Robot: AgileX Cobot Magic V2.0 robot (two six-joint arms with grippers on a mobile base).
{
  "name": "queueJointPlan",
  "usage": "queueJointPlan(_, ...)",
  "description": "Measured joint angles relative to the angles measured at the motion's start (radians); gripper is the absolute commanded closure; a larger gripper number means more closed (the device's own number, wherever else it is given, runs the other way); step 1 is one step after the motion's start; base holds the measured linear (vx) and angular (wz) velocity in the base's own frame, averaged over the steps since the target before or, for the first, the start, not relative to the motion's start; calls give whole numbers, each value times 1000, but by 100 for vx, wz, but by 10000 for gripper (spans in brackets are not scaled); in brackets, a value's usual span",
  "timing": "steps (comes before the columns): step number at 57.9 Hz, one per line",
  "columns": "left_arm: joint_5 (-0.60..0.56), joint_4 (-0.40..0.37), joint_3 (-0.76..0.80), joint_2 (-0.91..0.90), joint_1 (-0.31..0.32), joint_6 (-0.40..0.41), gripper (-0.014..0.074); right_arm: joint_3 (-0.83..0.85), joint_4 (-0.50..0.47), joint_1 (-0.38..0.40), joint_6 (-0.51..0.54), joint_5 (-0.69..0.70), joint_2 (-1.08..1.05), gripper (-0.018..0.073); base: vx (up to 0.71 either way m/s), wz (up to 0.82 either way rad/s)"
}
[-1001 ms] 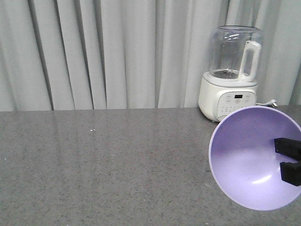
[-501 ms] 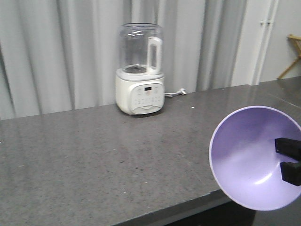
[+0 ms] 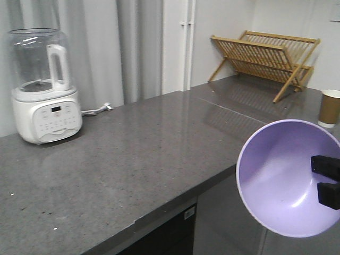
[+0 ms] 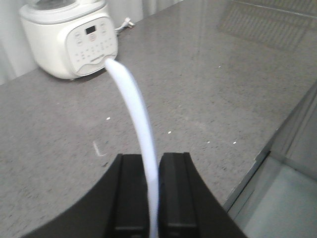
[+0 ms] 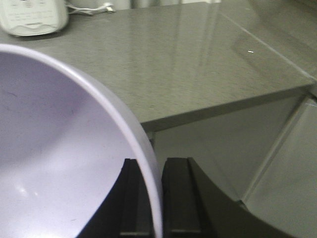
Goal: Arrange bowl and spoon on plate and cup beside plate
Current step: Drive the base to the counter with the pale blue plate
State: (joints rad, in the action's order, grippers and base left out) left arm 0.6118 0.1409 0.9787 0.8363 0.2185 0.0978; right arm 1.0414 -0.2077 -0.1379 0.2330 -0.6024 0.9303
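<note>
The lavender bowl (image 3: 284, 183) hangs tilted in the air at the lower right of the front view, its hollow facing the camera. My right gripper (image 5: 151, 168) is shut on the bowl's rim (image 5: 64, 148), and its black fingers (image 3: 325, 166) show inside the bowl. My left gripper (image 4: 153, 166) is shut on a thin pale blue curved rim, the plate (image 4: 133, 99) seen edge-on, held above the grey counter (image 4: 213, 89). A brown paper cup (image 3: 329, 108) stands on the far counter at the right edge. The spoon is out of view.
A white blender with a clear jug (image 3: 45, 87) stands at the back left of the counter, its cord trailing right. A wooden dish rack (image 3: 265, 56) sits on the far counter by the wall. The counter's front edge (image 3: 159, 208) drops to dark cabinets.
The whole view has swung right: the blender slid from right to left of the frame, and the dish rack and cup came into sight. The bowl kept its place in my right gripper.
</note>
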Motion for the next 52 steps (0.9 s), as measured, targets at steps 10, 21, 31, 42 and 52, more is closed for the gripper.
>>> queueJointPlan(10,0,1,0,0,0,0,603,0,0,0,0,0,0,571,13,-54)
queueJointPlan(21,0,1,0,0,0,0,603,0,0,0,0,0,0,571,16,-62)
queueJointPlan(31,0,1,0,0,0,0,603,0,0,0,0,0,0,571,18,-66)
queueJointPlan(42,0,1,0,0,0,0,603,0,0,0,0,0,0,571,19,-66)
queueJointPlan(52,0,1,0,0,0,0,603,0,0,0,0,0,0,571,21,-60)
